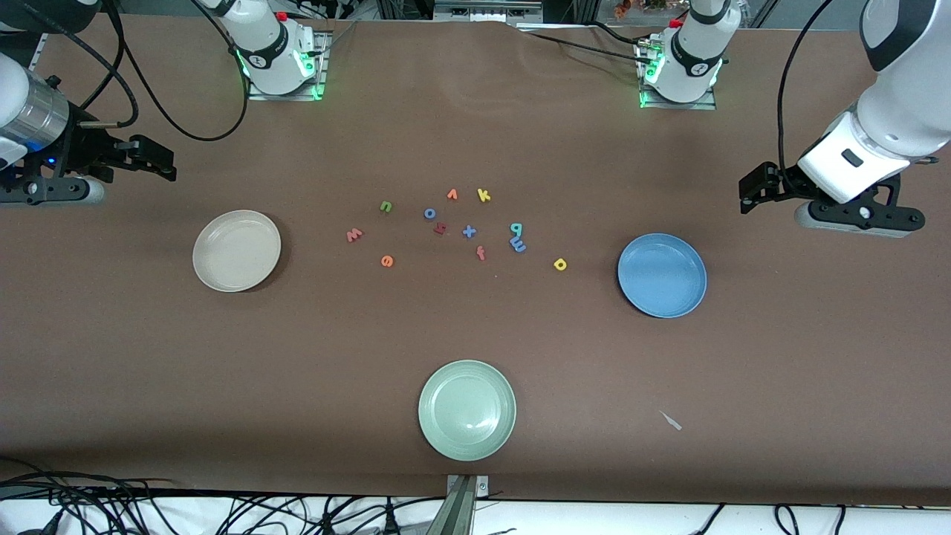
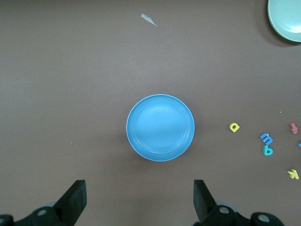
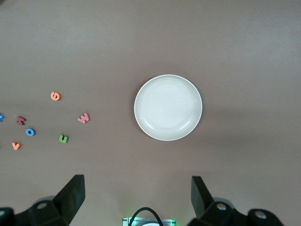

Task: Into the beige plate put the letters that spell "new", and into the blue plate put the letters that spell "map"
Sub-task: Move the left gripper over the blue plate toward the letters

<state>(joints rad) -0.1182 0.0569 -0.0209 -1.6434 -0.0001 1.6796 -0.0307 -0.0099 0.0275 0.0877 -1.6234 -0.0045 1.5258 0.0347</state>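
- A brown table [image 1: 475, 134] fills the front view.
- The right gripper [image 1: 152, 160] hangs at the upper left of the frame over bare table; its fingers [image 3: 70, 197] are spread wide with nothing between them.
- The left gripper [image 1: 758, 189] hangs at the upper right over bare table, fingers [image 2: 73, 200] also spread wide and empty.
- The beige plate [image 1: 236, 250] sits empty at centre left.
- The blue plate [image 1: 662, 275] sits empty at centre right.
- A pale green plate [image 1: 466, 410] sits at bottom centre.
- Small letters lie scattered at the frame's centre, all on the table.
- Green "n" [image 1: 385, 206], salmon "w" [image 1: 354, 235] and orange "e" [image 1: 386, 261] lie toward the beige plate.
- Teal "p" [image 1: 516, 229] touches blue "m" [image 1: 518, 244]; yellow "a" [image 1: 560, 264] lies nearest the blue plate.
- Yellow "k" [image 1: 484, 195], orange "v" [image 1: 452, 195] and blue "o" [image 1: 429, 214] lie higher in the cluster.
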